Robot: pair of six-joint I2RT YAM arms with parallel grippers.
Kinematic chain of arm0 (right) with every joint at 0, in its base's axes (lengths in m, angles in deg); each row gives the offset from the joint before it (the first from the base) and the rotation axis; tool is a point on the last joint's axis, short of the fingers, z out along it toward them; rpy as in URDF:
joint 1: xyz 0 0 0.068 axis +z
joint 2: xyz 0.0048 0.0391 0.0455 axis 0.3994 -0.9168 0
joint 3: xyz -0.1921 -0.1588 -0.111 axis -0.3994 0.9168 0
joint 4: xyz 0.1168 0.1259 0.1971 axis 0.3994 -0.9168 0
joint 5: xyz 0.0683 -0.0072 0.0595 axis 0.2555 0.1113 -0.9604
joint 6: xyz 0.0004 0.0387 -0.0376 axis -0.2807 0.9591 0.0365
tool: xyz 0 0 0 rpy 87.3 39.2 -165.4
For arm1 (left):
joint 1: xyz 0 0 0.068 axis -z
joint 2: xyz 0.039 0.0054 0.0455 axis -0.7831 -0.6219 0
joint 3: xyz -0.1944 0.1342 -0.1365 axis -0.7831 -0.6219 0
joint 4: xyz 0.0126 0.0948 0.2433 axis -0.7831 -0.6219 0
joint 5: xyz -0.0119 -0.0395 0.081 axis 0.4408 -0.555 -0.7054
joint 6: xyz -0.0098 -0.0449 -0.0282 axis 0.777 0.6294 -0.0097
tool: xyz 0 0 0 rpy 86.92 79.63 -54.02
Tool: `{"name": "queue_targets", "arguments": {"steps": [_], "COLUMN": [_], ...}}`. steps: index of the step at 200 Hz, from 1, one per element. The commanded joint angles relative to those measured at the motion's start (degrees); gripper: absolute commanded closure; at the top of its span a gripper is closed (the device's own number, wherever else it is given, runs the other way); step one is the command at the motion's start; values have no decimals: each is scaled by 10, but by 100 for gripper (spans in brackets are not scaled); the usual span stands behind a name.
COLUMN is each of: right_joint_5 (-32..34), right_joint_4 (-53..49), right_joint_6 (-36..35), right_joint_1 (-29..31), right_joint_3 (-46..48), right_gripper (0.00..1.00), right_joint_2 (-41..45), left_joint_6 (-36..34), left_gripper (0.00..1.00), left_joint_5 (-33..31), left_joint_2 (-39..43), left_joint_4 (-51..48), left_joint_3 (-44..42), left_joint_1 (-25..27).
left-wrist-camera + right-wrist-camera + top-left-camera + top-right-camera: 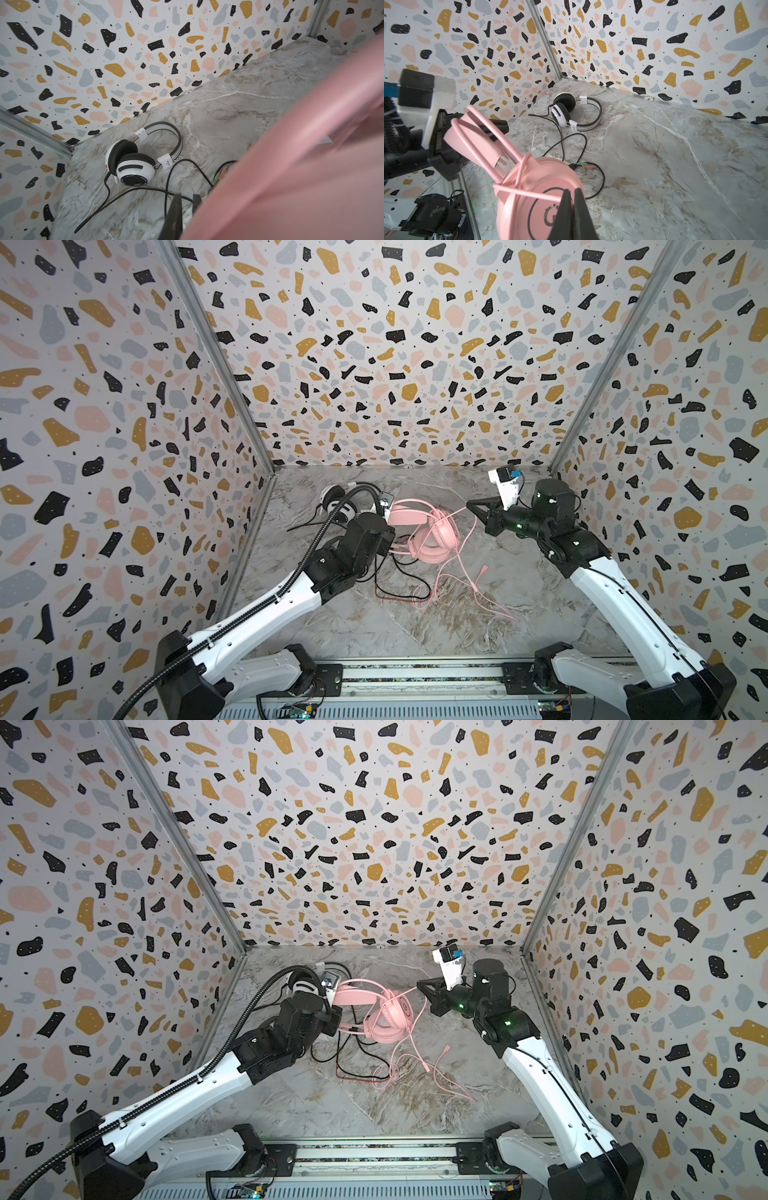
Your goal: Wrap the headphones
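**Entry: wrap stn, 2 headsets, 2 arms**

1. Pink set (pixel 432 545): mid-table (pixel 457 635), between your 2 arms. Its band (pixel 475 141) runs across both top views, with the L claw at 1 end and the cups (pixel 388 1025) at the R end. The cups hang well above the table.
2. L claw (pixel 186 197): pressed together and pinching the band, as seen from the R wrist cam. Its own cam is partly blocked by pink blur.
3. R claw (pixel 471 506): pressed together on the pink cord (pixel 529 194). The cord runs straight from cup to claw. The claw sits just R of the cups, a bit farther back.
4. Slack (pixel 469 585): loose pink loops on the table in front of the cups, nearer your R arm.
5. White set (pixel 336 506): back-L corner, on its side, touched by neither claw. Its black cord (pixel 399 580) is unwrapped and trails toward the pink set.

Est. next move: L holds, R winds. The band axis runs L-R, so you'd carry the cord around it crosswise, pulling slack from the front.

Risk, est.: the black cord crosses the pink loops and may snag.
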Motion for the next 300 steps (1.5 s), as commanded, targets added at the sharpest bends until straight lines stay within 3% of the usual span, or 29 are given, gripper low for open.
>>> {"name": "queue_targets", "arguments": {"steps": [1,29,45,75,104,165,210,232,254,300], "right_joint_5": [160,82,54,43,26,49,27,-11,-12,24], "right_joint_4": [23,47,49,76,118,129,134,139,127,75], "right_joint_6": [-13,-8,-4,11,33,63,79,87,105,153], "right_joint_1": [-43,-42,-36,-31,-31,-35,-43,-40,-6,136], "right_joint_3": [-17,-13,-13,27,108,202,238,267,304,341], "right_gripper": [99,97,97,95,85,62,56,54,51,37], "right_joint_2": [-14,-41,-56,-51,-42,-31,-7,20,63,105], "left_joint_6": [-21,-20,-12,2,13,37,111,131,136,160], "left_gripper": [100,100,100,100,100,100,100,100,100,100], "left_joint_5": [95,172,182,123,86,113,124,83,89,135], "left_joint_2": [29,26,22,6,19,10,-56,-97,-151,-236], "left_joint_4": [-30,-54,-71,-116,-93,-47,-38,-27,-38,-49], "left_joint_3": [16,35,49,85,102,187,302,355,422,538], "left_joint_1": [-14,-15,-17,-21,-41,-128,-231,-269,-314,-369]}}
